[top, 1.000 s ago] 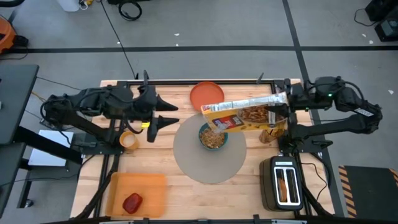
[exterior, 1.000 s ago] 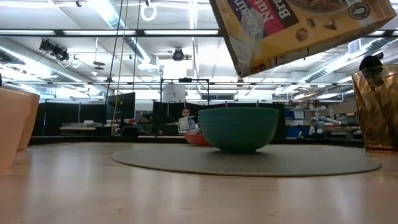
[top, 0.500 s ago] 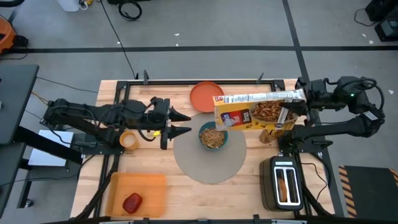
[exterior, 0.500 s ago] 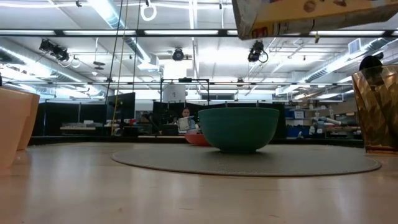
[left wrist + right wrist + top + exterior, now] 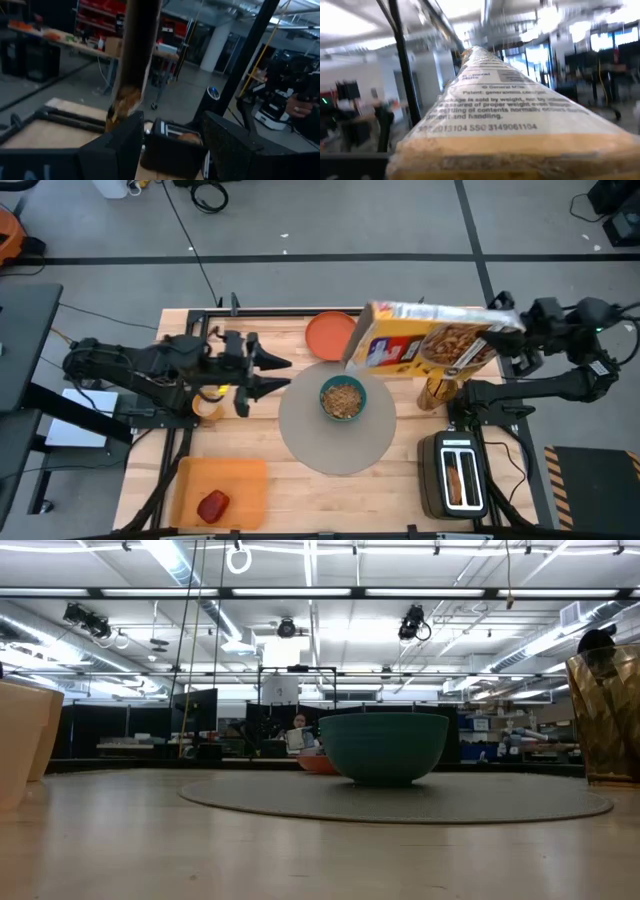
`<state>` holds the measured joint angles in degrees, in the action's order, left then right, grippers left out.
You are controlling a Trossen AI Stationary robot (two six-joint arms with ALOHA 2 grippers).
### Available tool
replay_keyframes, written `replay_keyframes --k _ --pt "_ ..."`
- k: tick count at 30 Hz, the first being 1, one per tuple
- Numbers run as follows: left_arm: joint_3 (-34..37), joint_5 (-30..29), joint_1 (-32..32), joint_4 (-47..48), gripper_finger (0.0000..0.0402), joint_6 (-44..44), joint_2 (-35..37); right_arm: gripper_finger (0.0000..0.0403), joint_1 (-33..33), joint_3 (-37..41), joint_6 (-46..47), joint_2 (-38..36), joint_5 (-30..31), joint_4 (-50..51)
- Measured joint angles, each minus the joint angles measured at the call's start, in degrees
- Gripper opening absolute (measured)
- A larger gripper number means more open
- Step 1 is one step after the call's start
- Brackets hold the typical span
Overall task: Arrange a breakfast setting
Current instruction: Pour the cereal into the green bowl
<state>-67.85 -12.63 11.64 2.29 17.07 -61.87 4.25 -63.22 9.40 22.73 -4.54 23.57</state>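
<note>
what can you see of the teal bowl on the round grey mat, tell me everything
The teal bowl is a smooth, deep, round bowl on a narrow foot, standing upright near the middle of the large round grey mat. It holds brown cereal, visible from above. Only the mat touches it. The yellow cereal box held by the right gripper hangs above and beyond its rim.

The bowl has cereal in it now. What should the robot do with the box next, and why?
Probably set the yellow cereal box down upright, off the grey mat. The teal bowl already holds cereal, and the right hand holds the box in the air.
</note>
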Motion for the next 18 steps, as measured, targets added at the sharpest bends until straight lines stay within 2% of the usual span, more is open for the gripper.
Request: replay_keyframes --k 7,12,18 --pt "-0.09 -1.8 0.28 -9.05 0.021 -2.57 -2.05 0.0151 0.0 0.0 -1.02 0.94 0.81 -8.28" --pt "0.0 -5.61 -0.04 -18.31 0.0215 -8.52 -6.7 0.0151 0.0 0.0 -2.67 4.54 -0.37 -19.88" --pt "-0.04 -5.35 -3.18 -31.85 0.0253 -10.46 -12.64 0.0151 0.0 0.0 -3.73 12.94 -4.53 -37.02"
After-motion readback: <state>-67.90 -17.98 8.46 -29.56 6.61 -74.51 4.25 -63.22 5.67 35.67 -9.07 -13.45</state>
